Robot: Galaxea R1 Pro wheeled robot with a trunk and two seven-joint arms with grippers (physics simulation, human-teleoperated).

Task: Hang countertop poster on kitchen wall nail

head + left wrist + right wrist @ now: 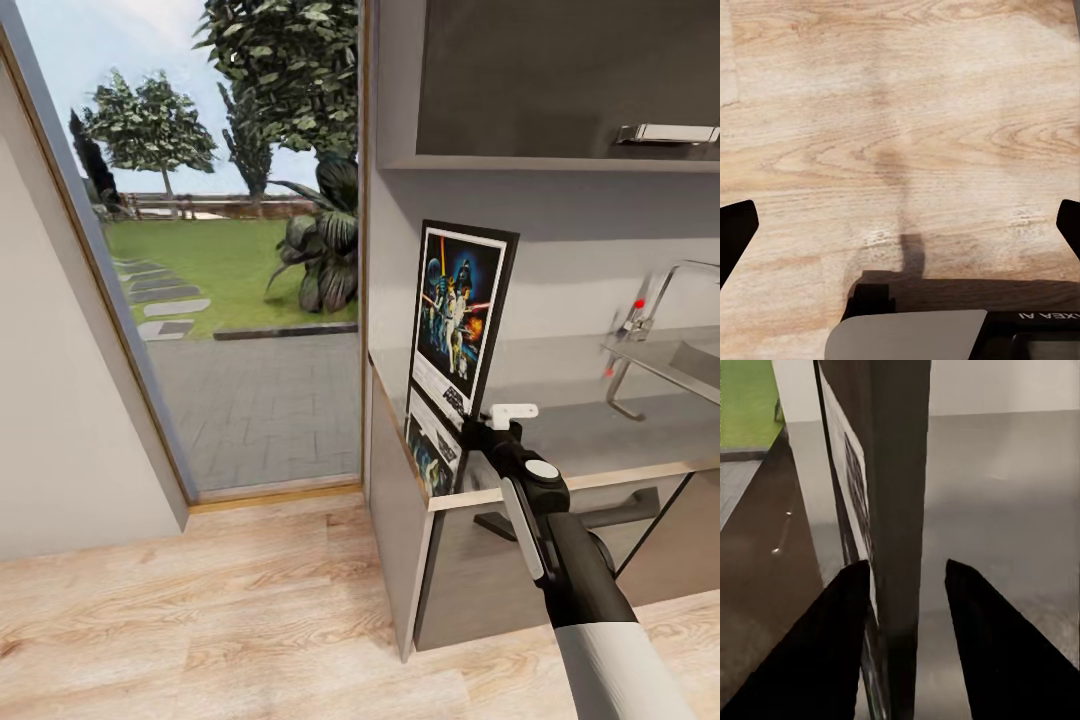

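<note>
The poster (462, 310) stands upright near the left end of the kitchen countertop (600, 430), its artwork facing the open garden doorway and its reflection showing in the grey slab below. The right gripper (478, 425) has reached in at the poster's lower right edge; seen from the right wrist, the frame's thin edge (896, 510) runs between the two dark fingers (832, 645), which sit either side of it with a sliver of space showing, so the jaws look spread around the frame rather than pressed on it. Whether either pad touches cannot be told.

The left gripper (900, 225) hangs over bare wooden floor (900, 90), its fingertips wide apart and holding nothing.

The step in hand appears to be taking hold. Done well, it likely means centring the frame between the pads, closing squarely on the black edge rather than the print, and gripping deep enough that the tall panel does not swing when lifted. The chrome tap (650, 310) stands well to the right, clear of the lift. No wall nail can be made out here.
</note>
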